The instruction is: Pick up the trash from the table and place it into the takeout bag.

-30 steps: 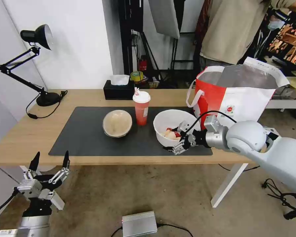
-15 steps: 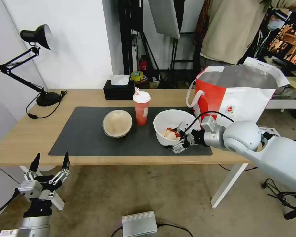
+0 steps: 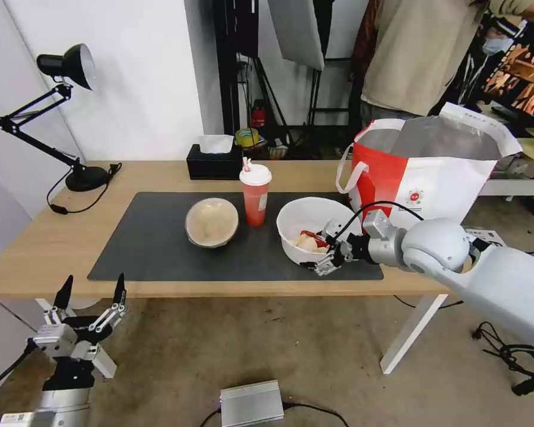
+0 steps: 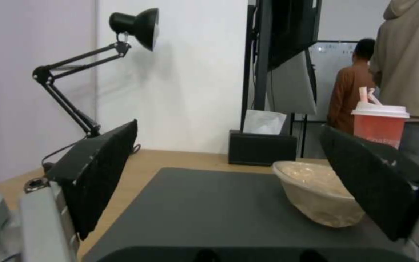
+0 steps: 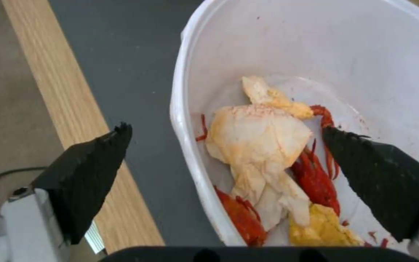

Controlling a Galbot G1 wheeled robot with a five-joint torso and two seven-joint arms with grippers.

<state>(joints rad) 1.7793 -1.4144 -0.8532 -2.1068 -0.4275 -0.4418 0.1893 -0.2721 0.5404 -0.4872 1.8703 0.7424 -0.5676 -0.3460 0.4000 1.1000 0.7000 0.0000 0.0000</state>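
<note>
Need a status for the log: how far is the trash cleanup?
Done: nothing bagged. The cup and tan container stand on the mat; takeout bag stands open. In hand: right gripper, open, straddles the white bowl rim. Left gripper parked above table height. Left: all three.

My right arm (image 3: 492,273) is smooth pale-grey shell with a rounded joint and a looping black cable. Both hands are bare metal, the right hand (image 3: 325,249) and left hand (image 3: 92,290) carrying black wedge-shaped fingers (image 5: 88,174).
</note>
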